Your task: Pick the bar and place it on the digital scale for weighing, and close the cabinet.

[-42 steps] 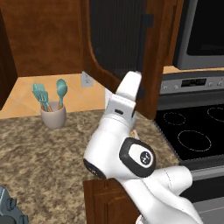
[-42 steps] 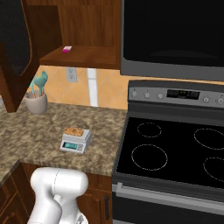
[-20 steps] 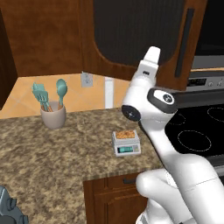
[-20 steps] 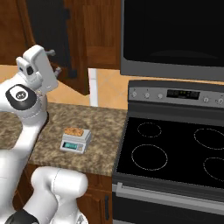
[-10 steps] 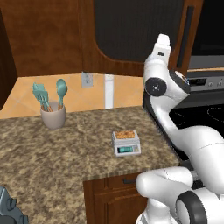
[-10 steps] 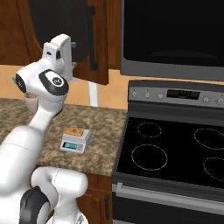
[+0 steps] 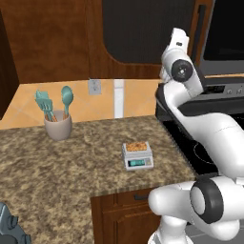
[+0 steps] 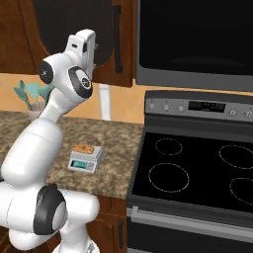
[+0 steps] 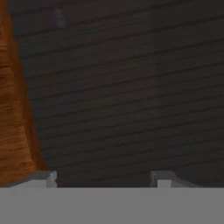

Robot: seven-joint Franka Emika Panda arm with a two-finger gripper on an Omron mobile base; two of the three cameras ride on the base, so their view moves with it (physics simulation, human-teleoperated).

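Note:
The orange-tan bar (image 7: 136, 146) (image 8: 83, 148) lies flat on the light grey digital scale (image 7: 138, 159) (image 8: 84, 163), which stands on the granite counter. High above it, my gripper (image 7: 180, 37) (image 8: 92, 45) (image 9: 103, 179) is up against the dark ribbed panel of the cabinet door (image 7: 143, 28) (image 8: 64, 22) (image 9: 131, 87). In the hand view its fingertips (image 9: 41, 178) stand apart with nothing between them, almost touching the panel. The door's long dark handle (image 7: 198, 28) (image 8: 117, 37) is to the right of my hand. The door looks nearly flush with the cabinet front.
A beige holder with teal utensils (image 7: 57, 119) (image 8: 30, 99) stands at the back left of the counter (image 7: 71, 181). A black stove (image 8: 197, 173) lies to the right, with a microwave (image 8: 197, 39) above it. A wall outlet (image 7: 94, 86) sits on the backsplash.
The arm has risen and swept right with the door in front of the hand, swinging the door from wide open to nearly flush. The bar and the scale have not moved.

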